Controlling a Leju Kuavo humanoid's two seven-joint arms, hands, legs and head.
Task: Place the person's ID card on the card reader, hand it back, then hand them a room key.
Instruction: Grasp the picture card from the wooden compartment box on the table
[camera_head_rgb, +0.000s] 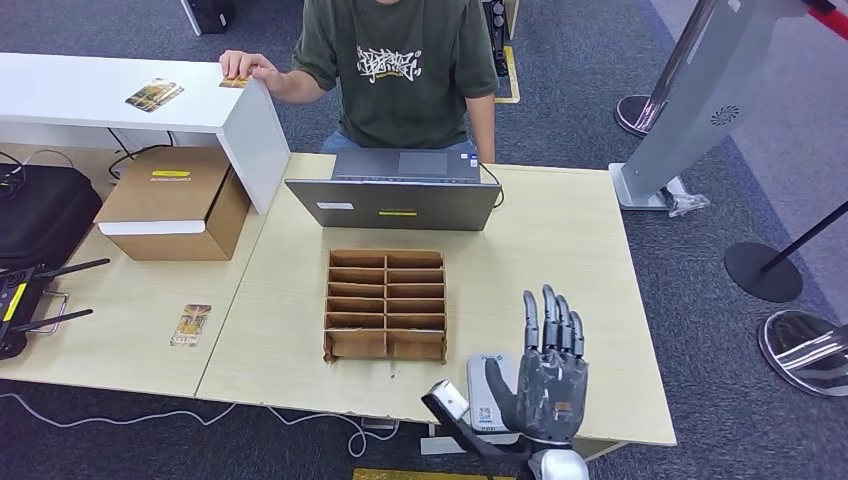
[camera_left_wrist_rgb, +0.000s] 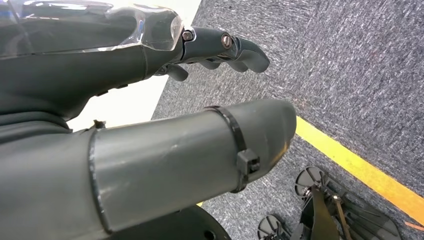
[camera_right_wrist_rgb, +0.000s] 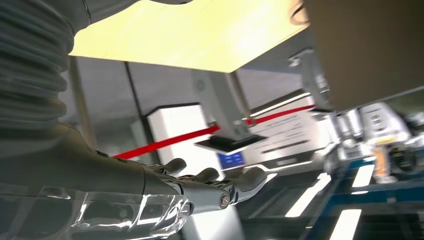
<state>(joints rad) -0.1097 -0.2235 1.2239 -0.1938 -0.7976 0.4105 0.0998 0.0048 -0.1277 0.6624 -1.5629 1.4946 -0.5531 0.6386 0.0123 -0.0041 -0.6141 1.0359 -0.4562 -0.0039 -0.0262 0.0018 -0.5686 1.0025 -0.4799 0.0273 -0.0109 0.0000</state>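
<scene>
My right hand (camera_head_rgb: 551, 377) is raised over the table's front edge, palm away from me, fingers straight and apart, holding nothing; the right wrist view shows the same bare hand (camera_right_wrist_rgb: 190, 187). Just left of it and partly behind it lies a small grey-white card reader (camera_head_rgb: 487, 392). The person in a green shirt (camera_head_rgb: 398, 70) sits behind the laptop, one hand (camera_head_rgb: 246, 66) resting on a small card (camera_head_rgb: 234, 83) at the white counter's corner. A brown printed card (camera_head_rgb: 153, 94) lies on that counter, and another (camera_head_rgb: 190, 325) on the table's left part. My left hand (camera_left_wrist_rgb: 125, 75) hangs over carpet, holding nothing.
A cardboard slotted organizer (camera_head_rgb: 385, 305) stands mid-table, with a grey laptop (camera_head_rgb: 396, 192) behind it. A cardboard box (camera_head_rgb: 176, 204) sits under the white counter (camera_head_rgb: 90, 90). A black case (camera_head_rgb: 40, 205) and a controller (camera_head_rgb: 25, 305) lie at the far left. Barrier posts (camera_head_rgb: 765, 270) stand right.
</scene>
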